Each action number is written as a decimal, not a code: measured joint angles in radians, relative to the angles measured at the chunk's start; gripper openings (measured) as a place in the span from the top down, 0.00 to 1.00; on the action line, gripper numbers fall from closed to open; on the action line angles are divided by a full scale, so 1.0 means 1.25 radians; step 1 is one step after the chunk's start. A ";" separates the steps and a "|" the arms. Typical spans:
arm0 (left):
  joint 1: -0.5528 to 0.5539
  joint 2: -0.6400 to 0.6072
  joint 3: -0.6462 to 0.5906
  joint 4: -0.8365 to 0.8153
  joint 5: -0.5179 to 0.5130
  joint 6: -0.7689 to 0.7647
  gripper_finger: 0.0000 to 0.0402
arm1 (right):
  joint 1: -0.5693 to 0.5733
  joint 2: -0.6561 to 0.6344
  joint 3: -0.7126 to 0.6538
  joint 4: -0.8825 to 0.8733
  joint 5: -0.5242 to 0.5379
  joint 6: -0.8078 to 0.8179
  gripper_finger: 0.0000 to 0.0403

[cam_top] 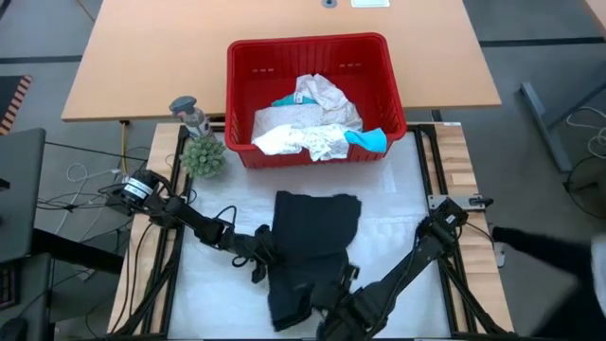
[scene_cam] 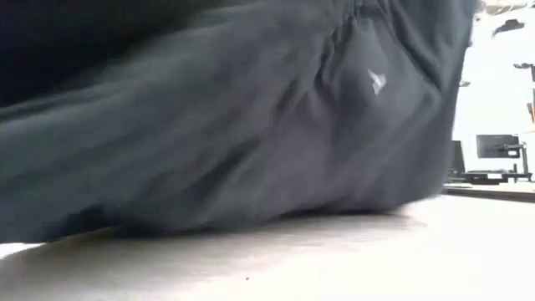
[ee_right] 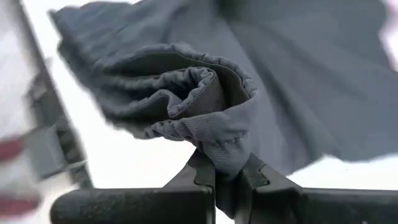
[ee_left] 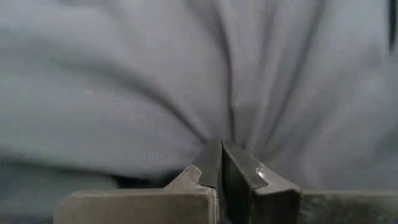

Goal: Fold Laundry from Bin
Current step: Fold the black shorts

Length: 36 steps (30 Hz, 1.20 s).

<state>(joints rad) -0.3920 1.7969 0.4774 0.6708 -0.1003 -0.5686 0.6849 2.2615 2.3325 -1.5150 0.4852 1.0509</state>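
Note:
A black garment [cam_top: 315,242] lies spread on the white mat [cam_top: 398,189], its far part flat and its near part bunched between both arms. In the low view the black garment [scene_cam: 251,117] fills most of the picture, with its underside on the tabletop. My left gripper [cam_top: 268,254] is shut on the garment's left edge, and my right gripper [cam_top: 331,301] is shut on its near end. The red bin [cam_top: 241,85] stands beyond the mat and holds white laundry [cam_top: 303,128] and a teal piece [cam_top: 369,139]. My left gripper pinches the black cloth [ee_left: 225,132] between its two shut fingers; creases fan out from the fingertips. How many layers it has, I cannot tell. My right gripper pinches a gathered, ribbed edge of the garment [ee_right: 227,155] between its two fingers. Several folds of that edge bunch up above the fingertips, and the rest of the cloth spreads away beyond them.
A small green plant [cam_top: 204,156] and a grey object [cam_top: 190,114] stand at the mat's far left corner, next to the bin. A wooden desk [cam_top: 142,57] lies behind the bin. Black frame rails [cam_top: 431,166] run along the mat's sides.

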 joint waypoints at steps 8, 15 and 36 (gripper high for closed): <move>0.000 0.001 -0.001 0.010 0.022 -0.019 1.00 | -0.102 -0.093 0.000 -0.031 0.067 0.041 0.90; -0.013 0.002 -0.001 0.017 0.022 -0.036 1.00 | -0.248 -0.085 0.000 -0.044 0.020 -0.029 0.90; -0.039 0.003 -0.002 0.056 -0.001 -0.093 1.00 | -0.496 -0.078 -0.246 0.049 -0.139 -0.197 0.90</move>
<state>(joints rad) -0.4411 1.8008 0.4751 0.7412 -0.1021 -0.6849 0.0648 2.1643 2.0251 -1.4532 0.3115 0.8052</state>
